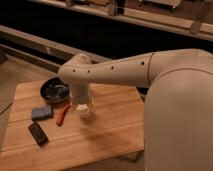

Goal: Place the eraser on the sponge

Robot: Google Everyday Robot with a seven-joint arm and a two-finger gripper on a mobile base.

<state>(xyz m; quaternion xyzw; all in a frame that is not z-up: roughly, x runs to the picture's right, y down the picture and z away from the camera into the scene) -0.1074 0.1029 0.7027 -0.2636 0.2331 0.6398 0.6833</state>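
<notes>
The eraser (38, 133), a small flat black block, lies on the wooden table (105, 135) near the front left. The blue-grey sponge (42, 112) rests just behind it, a short gap apart. My gripper (83, 112) hangs down from the arm's wrist over the middle of the table, right of the sponge and close beside an orange-red stick (62, 114). Nothing shows between the gripper and the eraser except that stick.
A round black bowl (54, 90) stands at the back left of the table. My pale arm (125, 70) reaches in from the right and its bulky body (182, 120) covers the table's right end. Dark shelves run behind.
</notes>
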